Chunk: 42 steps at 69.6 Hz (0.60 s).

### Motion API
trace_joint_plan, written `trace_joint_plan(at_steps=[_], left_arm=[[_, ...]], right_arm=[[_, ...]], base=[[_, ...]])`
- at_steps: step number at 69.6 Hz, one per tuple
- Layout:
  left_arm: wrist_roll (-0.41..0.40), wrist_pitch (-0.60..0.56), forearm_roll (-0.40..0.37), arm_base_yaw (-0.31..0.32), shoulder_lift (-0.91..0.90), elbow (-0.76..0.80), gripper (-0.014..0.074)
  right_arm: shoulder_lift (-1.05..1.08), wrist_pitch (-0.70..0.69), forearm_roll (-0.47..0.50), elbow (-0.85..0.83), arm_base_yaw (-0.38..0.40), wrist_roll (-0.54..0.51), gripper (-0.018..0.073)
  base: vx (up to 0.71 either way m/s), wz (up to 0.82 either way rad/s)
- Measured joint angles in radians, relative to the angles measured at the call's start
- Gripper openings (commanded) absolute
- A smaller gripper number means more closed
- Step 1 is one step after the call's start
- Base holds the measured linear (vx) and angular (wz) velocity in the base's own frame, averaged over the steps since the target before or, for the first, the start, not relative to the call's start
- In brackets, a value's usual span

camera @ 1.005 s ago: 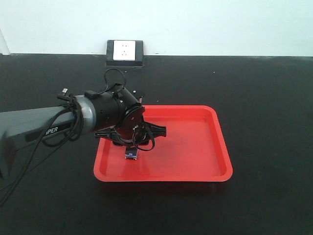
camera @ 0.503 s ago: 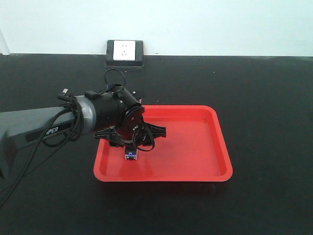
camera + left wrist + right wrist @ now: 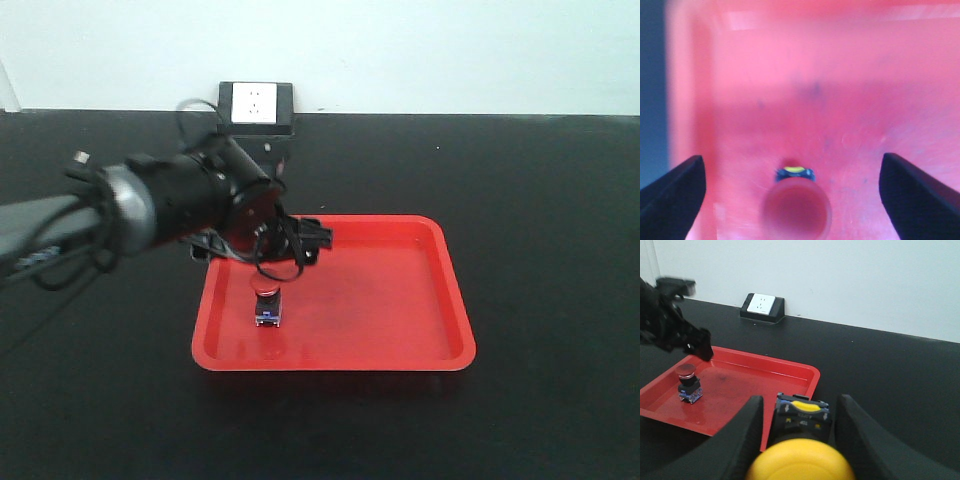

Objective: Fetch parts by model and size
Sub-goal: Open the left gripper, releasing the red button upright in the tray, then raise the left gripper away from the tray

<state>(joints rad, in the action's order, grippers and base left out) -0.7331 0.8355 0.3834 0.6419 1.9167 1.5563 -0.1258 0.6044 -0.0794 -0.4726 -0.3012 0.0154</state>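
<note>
Lifted since half a second ago, my left gripper [image 3: 262, 245] hangs released, jaws wide, above the red-capped switch [image 3: 267, 305]. That switch stands upright near the left wall of the red tray [image 3: 455, 300]. My right gripper [image 3: 800, 437] clasps the yellow-capped switch [image 3: 801, 462] over the black counter [image 3: 890, 380], with the tray ahead of it. I see two risks: the looped cable [image 3: 297, 268] at the left wrist could snag the red cap and tip it, or the arms could meet over the tray.
</note>
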Motion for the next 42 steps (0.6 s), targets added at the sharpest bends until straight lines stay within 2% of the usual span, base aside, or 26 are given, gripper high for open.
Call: trace_joint_plan(at_steps=[15,23,34,42], left_arm=[[0.097,0.051,0.086,-0.002,-0.149,0.000,0.0572],[0.170,0.084,0.096,-0.022,-0.210,-0.001,0.0544],[0.243,0.097,0.101,-0.085,-0.306,-0.087,0.0467],[0.256,0.072,0.103,-0.137,-0.402,-0.216,0.0363]], right_arm=[[0.000,-0.005,0.000,0.000,0.000,0.000,-0.0002],[0.000,-0.008,0.000,0.000,0.000,0.000,-0.0002],[0.000,-0.008,0.000,0.000,0.000,0.000,-0.0002],[0.000,-0.008,0.000,0.000,0.000,0.000,-0.0002]], base=[[0.00,0.00],[0.00,0.00],[0.00,0.00],[0.00,0.00]])
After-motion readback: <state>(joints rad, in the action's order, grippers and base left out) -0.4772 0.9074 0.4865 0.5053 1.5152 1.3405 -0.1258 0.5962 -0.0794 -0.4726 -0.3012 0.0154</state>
